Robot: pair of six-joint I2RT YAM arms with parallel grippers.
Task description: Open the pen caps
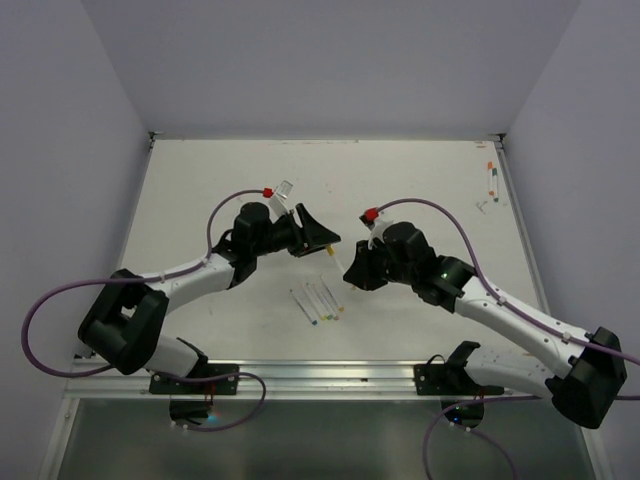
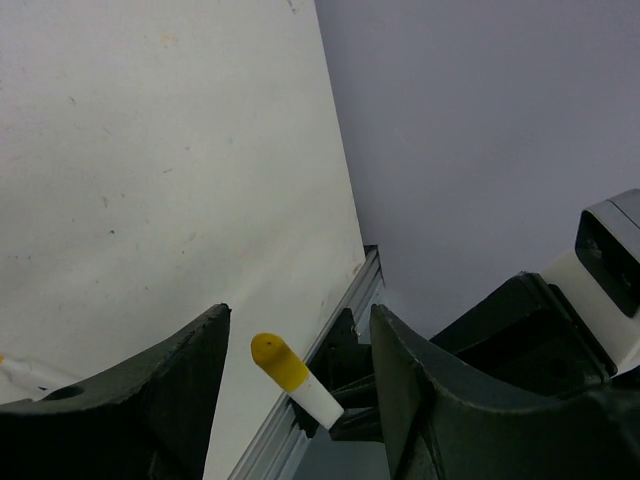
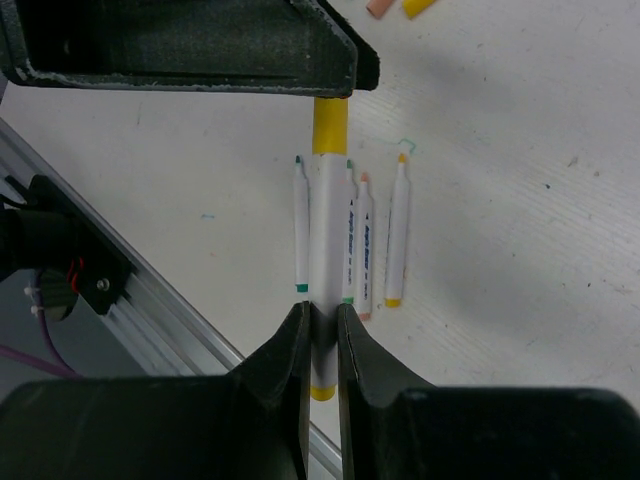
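My right gripper [image 3: 320, 322] is shut on a white-barrelled pen [image 3: 328, 230] and holds it above the table. The pen's yellow cap [image 3: 330, 125] points at my left gripper [image 1: 326, 241], whose finger hides the cap's tip in the right wrist view. In the left wrist view the yellow cap [image 2: 278, 360] sits between the fingers of my left gripper [image 2: 300, 314]. The jaws stand wide, with a gap on each side of the cap. In the top view my right gripper [image 1: 354, 270] faces the left one at mid-table.
Several uncapped pens [image 3: 365, 245] lie side by side on the table below the held pen, also seen in the top view [image 1: 316, 300]. Loose orange [image 3: 384, 6] and yellow [image 3: 419, 6] caps lie beyond them. Two more pens [image 1: 491, 180] lie at the far right edge. A metal rail [image 1: 330, 375] runs along the near edge.
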